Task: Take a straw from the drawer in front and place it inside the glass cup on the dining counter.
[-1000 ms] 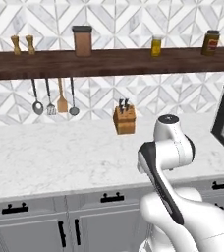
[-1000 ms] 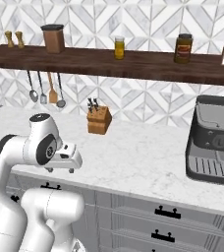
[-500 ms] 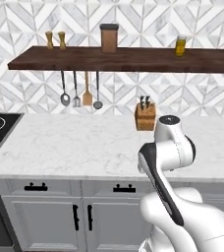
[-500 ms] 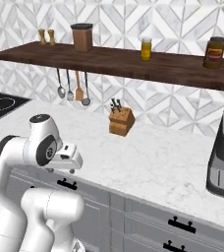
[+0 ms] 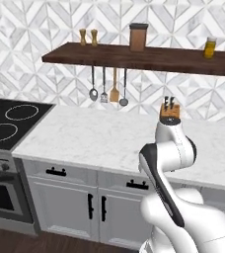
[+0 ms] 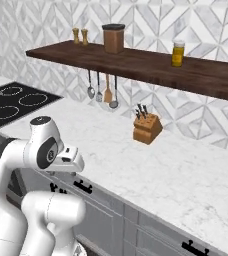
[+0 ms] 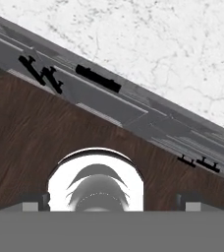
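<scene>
White arm (image 5: 168,163) folded upright above the white marble worktop (image 5: 99,138); gripper (image 7: 111,199) aimed down at the dark wood floor (image 7: 30,147), jaws wide, holding nothing. Closed light grey drawer (image 7: 101,91) with black bar handle (image 7: 98,78) beneath worktop.

White arm (image 5: 169,163) folded before marble counter (image 5: 99,136); stove (image 5: 8,121) at left; knife block (image 5: 169,111) behind.

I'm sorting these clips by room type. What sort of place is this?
A home-style kitchen, rendered rather than real. A black stovetop sits in a white marble counter above grey cabinets with black handles, and a knife block stands below a dark wooden shelf hung with utensils.
</scene>
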Controlling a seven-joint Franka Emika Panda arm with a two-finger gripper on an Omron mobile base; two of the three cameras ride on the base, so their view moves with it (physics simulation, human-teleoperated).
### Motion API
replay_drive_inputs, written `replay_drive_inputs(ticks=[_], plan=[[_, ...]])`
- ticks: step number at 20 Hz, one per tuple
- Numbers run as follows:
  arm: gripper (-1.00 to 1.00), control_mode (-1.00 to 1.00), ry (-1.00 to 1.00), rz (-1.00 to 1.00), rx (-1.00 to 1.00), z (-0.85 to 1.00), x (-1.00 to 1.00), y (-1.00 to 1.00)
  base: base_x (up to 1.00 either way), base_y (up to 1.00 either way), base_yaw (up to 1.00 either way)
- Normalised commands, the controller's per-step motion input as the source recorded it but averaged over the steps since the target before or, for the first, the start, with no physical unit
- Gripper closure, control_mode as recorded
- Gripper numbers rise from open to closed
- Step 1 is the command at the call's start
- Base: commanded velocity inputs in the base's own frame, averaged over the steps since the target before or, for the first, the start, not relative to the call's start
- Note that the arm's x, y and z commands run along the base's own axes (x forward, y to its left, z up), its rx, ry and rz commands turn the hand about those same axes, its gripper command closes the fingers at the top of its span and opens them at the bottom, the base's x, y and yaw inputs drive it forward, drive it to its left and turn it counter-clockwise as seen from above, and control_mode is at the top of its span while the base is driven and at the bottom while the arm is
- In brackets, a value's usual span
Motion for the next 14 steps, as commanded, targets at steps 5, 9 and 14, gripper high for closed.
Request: replay_drive_inputs(ticks=[5,9,14], plan=[[-1.0,1.0,0.0,0.0,0.0,0.0,0.0,0.0,-0.34,-0.39,0.35],[-1.0,1.0,0.0,0.0,0.0,0.0,0.0,0.0,-0.35,-0.37,0.36],[-1.0,1.0,0.0,0.0,0.0,0.0,0.0,0.0,-0.27,-0.33,0.39]])
